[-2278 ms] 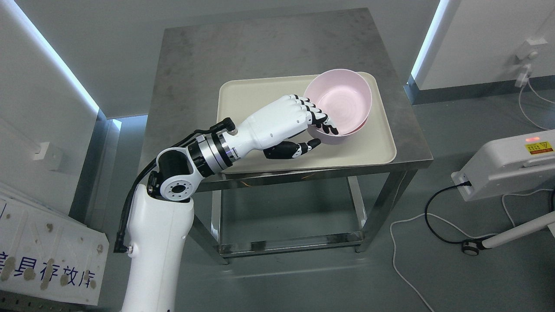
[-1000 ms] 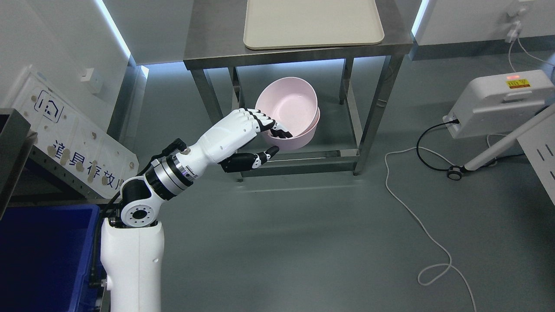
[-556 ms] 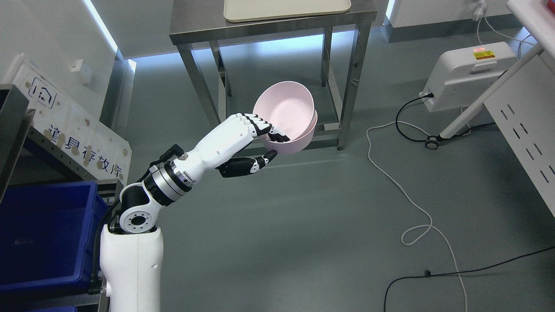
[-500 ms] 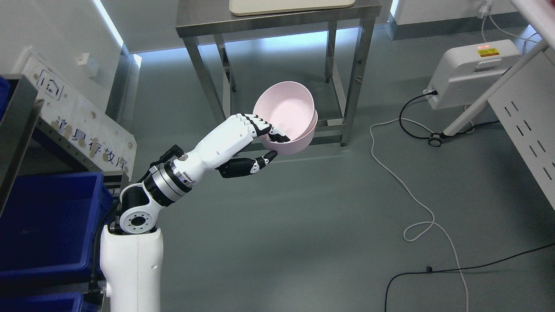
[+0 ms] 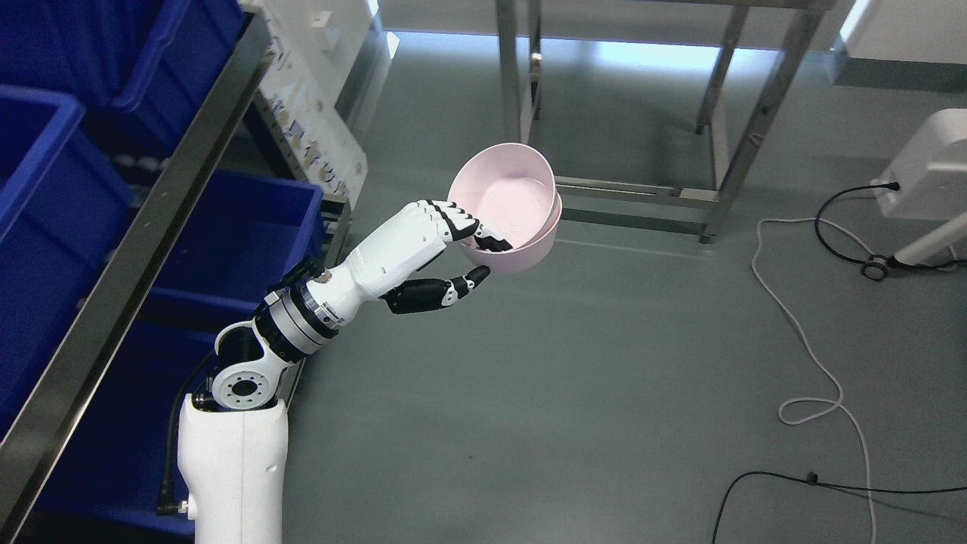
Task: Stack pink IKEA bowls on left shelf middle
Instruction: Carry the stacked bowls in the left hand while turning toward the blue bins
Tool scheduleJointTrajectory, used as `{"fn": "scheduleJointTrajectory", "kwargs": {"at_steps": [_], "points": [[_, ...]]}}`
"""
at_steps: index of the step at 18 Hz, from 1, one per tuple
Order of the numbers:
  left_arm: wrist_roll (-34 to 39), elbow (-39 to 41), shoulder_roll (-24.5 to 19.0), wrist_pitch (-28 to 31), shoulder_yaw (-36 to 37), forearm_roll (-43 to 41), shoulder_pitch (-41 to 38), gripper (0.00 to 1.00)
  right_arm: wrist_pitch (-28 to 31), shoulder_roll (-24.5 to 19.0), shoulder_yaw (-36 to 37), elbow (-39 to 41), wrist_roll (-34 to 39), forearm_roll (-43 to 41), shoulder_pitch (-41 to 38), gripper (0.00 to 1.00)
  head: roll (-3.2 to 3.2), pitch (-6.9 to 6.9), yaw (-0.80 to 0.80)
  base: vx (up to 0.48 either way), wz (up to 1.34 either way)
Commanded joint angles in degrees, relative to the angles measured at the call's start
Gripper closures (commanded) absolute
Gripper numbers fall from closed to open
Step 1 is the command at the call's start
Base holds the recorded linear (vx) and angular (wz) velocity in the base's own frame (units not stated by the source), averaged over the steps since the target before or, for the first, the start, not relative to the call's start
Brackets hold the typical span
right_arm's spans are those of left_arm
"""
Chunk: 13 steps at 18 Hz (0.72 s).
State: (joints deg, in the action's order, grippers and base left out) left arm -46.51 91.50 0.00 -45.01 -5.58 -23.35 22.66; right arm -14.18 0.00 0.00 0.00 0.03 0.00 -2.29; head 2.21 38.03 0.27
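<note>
While it is held up in the air over the grey floor (image 5: 574, 393), the left hand (image 5: 446, 245) grips the pink bowls (image 5: 508, 205) by the near rim, fingers (image 5: 483, 236) curled inside and thumb under. One bowl sits inside the other, both tipped a little. Blue bins (image 5: 249, 219) on the shelf (image 5: 143, 227) are off to the hand's left. The legs of the desk (image 5: 521, 83) stand past the bowls.

Smooth matt pink bowls (image 5: 514, 204), glossy blue plastic bins (image 5: 249, 227), brushed metal shelf frame (image 5: 143, 227) & table legs (image 5: 748, 143)
</note>
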Motion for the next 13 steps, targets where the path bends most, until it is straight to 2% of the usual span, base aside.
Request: {"fn": "scheduleJointTrajectory", "kwargs": {"at_steps": [1,3,13], "points": [[0.9,2.5,-1.0,0.0,9.7,2.6,0.7,0.99,0.0,1.0,0.3,1.0,0.0,-0.1,0.0,0.00,0.00,0.00,0.00,-0.277,0.67],[1.9,3.0,-1.0,0.0,12.7,3.7,3.8,0.99,0.0,1.0,0.3,1.0,0.0,-0.1,0.0,0.00,0.00,0.00,0.00,-0.266,0.71],[3.0,2.9,-1.0,0.0,13.0,4.4,21.4,0.98,0.0,1.0,0.3,1.0,0.0,-0.1,0.0,0.00,0.00,0.00,0.00,-0.249,0.84]]}}
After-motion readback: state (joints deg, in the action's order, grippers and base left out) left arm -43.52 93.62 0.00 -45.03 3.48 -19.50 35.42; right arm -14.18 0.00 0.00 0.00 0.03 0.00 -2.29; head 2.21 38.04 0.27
